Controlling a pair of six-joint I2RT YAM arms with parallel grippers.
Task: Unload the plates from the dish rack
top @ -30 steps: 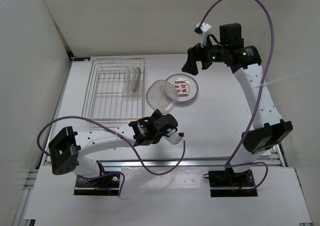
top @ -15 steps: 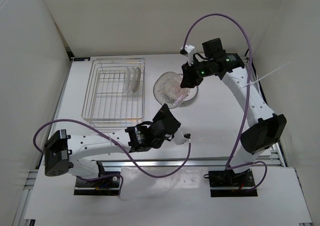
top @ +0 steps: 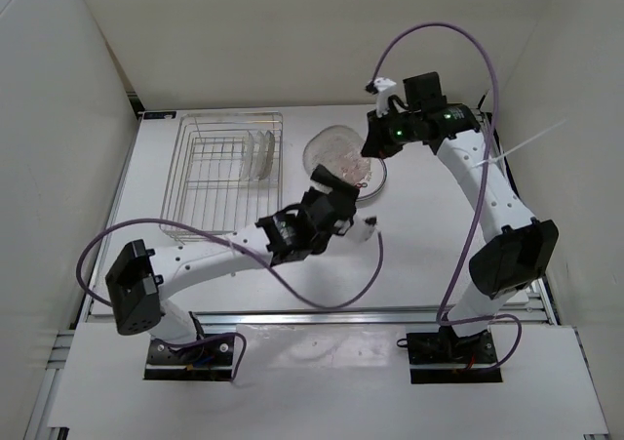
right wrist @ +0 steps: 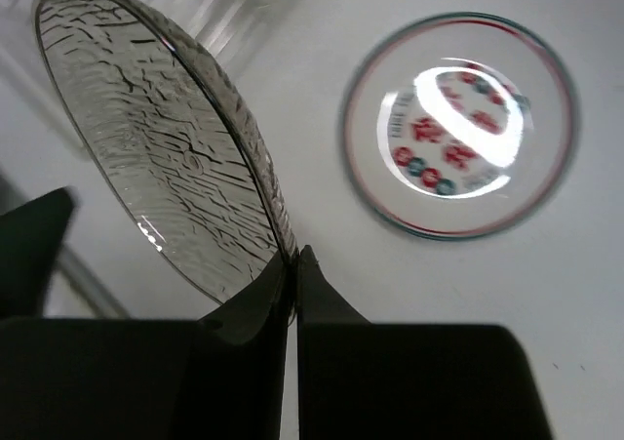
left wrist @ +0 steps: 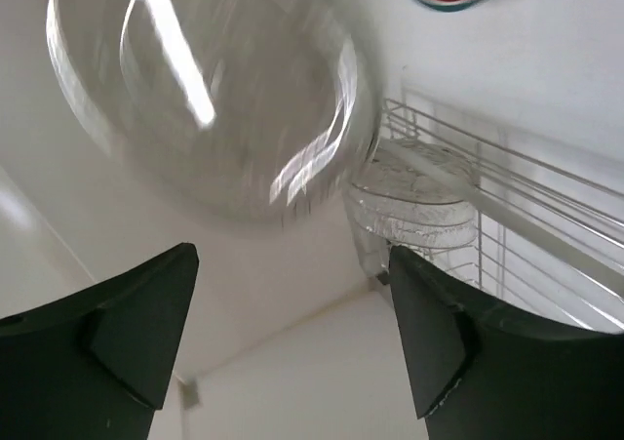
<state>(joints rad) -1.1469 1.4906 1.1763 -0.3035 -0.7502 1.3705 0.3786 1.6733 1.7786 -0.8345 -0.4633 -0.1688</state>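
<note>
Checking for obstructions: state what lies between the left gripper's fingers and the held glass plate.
Nothing: in the left wrist view the stretch from the left gripper up to the glass plate is bare.

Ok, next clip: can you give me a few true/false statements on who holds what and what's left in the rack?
1. The right gripper is shut on the rim of a clear glass plate. True.
2. The left gripper is clamped on that plate too. False: its fingers are spread apart with nothing between them.
3. The dish rack is empty. False: clear plates stand upright near its right side.
4. A white plate with red centre marks lies flat on the table. True.
5. The held glass plate sits inside the rack. False: it is held tilted, off to the rack's right.
</note>
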